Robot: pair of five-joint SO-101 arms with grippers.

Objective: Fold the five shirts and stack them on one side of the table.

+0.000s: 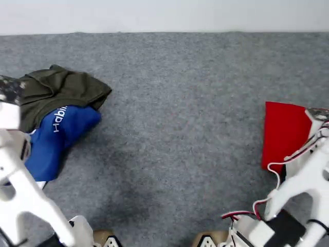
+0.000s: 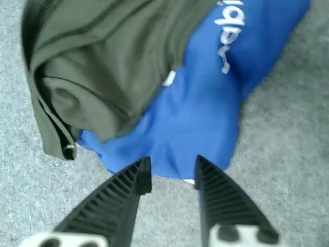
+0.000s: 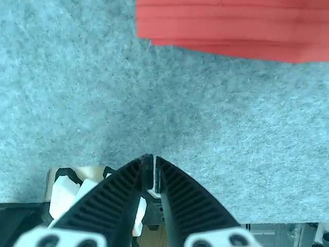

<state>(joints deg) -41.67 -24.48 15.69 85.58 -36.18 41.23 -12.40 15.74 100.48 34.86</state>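
A crumpled olive shirt lies partly over a crumpled blue shirt at the table's left side. In the left wrist view the olive shirt covers part of the blue shirt, and my left gripper hangs open just above the blue shirt's edge, holding nothing. A folded red shirt lies flat at the right side. My right gripper is shut and empty, raised over bare felt a short way from the red shirt.
Grey felt covers the table, with a wide bare stretch between the two piles. The left arm's white body and the right arm's white body with its cables stand along the front edge. A white wall runs behind.
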